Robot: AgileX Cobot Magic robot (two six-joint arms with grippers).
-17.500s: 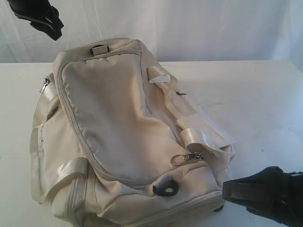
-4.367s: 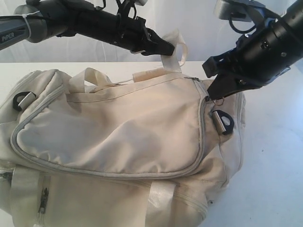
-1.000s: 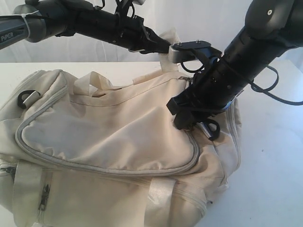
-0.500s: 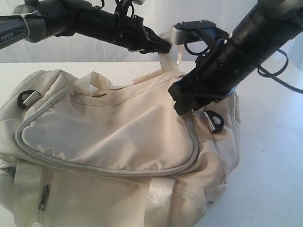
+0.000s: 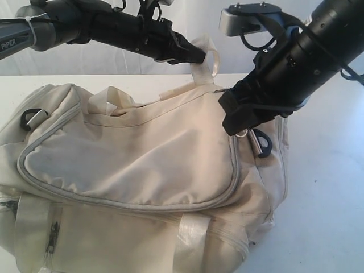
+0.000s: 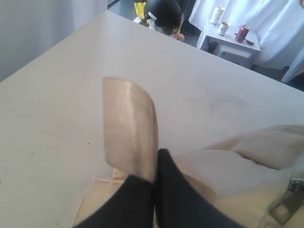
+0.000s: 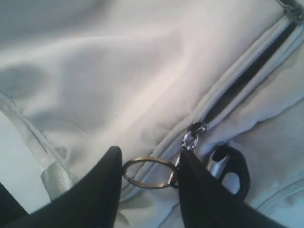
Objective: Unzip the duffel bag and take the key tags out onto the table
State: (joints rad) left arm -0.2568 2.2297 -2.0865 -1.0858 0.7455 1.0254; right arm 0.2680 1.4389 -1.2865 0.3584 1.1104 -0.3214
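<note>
Cream duffel bag [image 5: 131, 153] lying across white table [image 5: 324, 199]; key tags unseen, presumably inside. Left gripper [image 5: 198, 57] clamped on strap [image 5: 200, 74] at 12 o'clock; right gripper [image 5: 239, 124] pinching zipper ring [image 7: 148, 185] at 3 o'clock. Best to keep strap taut and draw ring steadily along grey zipper [image 7: 237, 85], without twisting. Readable on left arm [image 5: 11, 45]: "PIPER".
</note>
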